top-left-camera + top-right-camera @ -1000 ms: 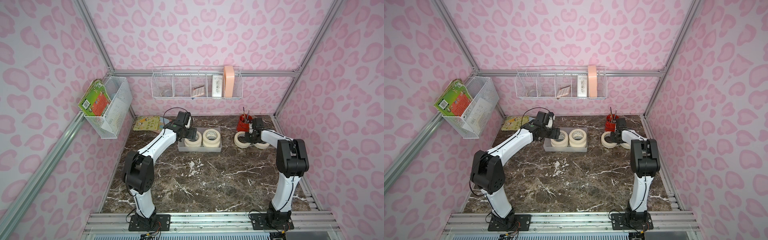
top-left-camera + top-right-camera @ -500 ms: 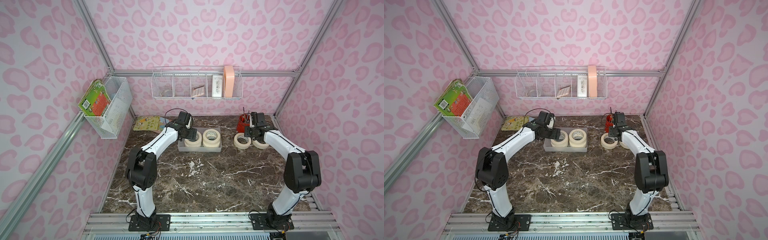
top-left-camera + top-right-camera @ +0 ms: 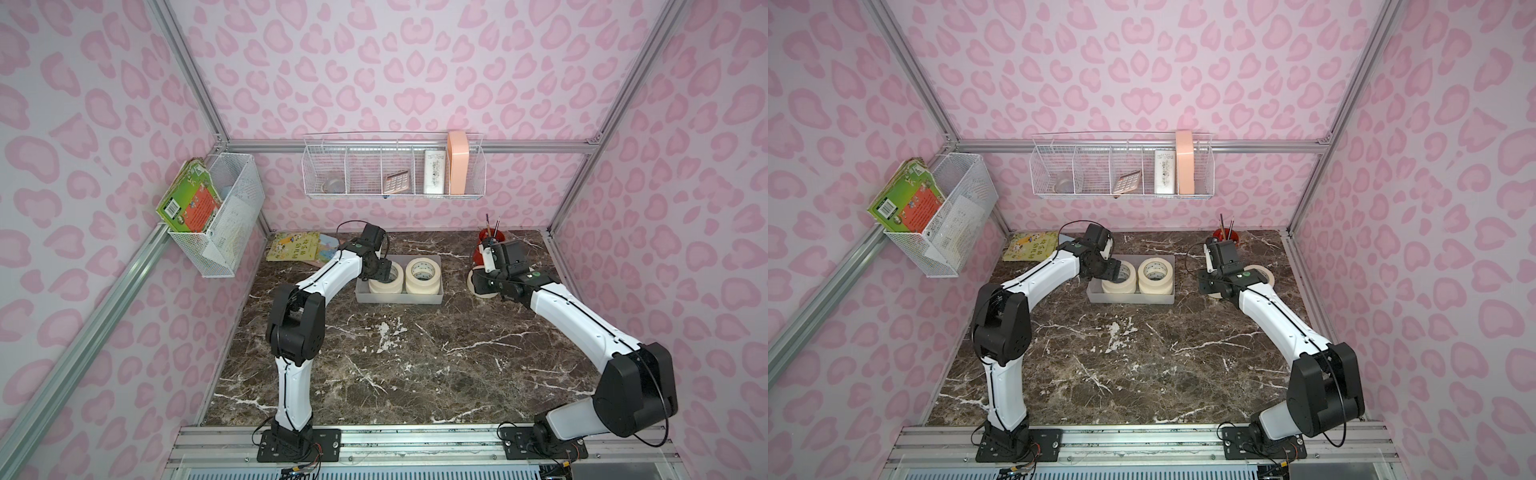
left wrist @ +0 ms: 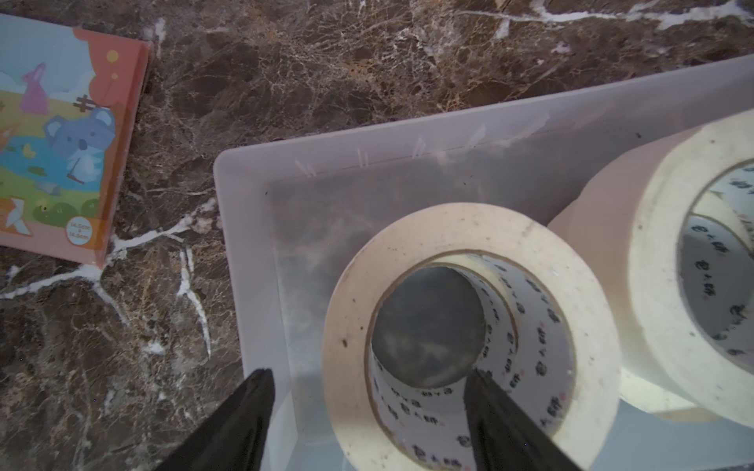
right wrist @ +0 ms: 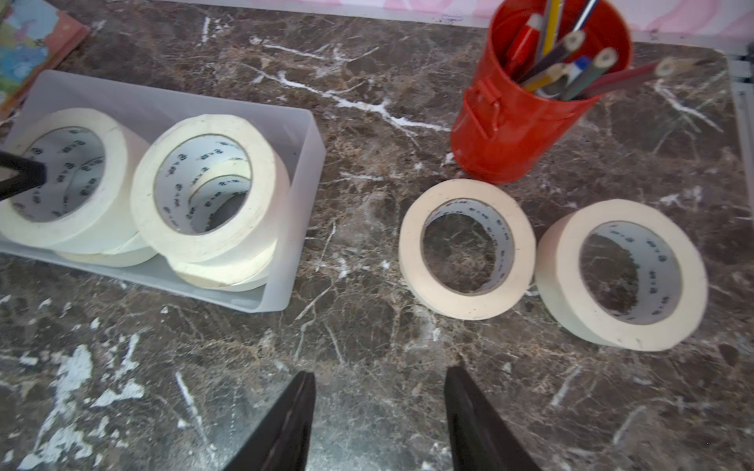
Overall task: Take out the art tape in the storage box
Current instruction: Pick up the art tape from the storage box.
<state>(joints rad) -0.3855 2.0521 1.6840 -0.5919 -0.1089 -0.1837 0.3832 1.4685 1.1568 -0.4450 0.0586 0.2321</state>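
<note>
Left claw (image 4: pixel 367 372) wide astride the art tape (image 4: pixel 347 326) wall: pinch squarely, lift straight from the storage box (image 4: pixel 408 163); right claw (image 5: pixel 379 373) open, empty.

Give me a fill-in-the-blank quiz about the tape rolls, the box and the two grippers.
1. Outside the box, ___ tape rolls lie on the table.
2. The pencils stand in a ___ cup.
3. The left gripper, open, straddles the wall of a roll inside the ___.
4. The right gripper is open and holds ___.
Missing words: two; red; box; nothing.
</note>
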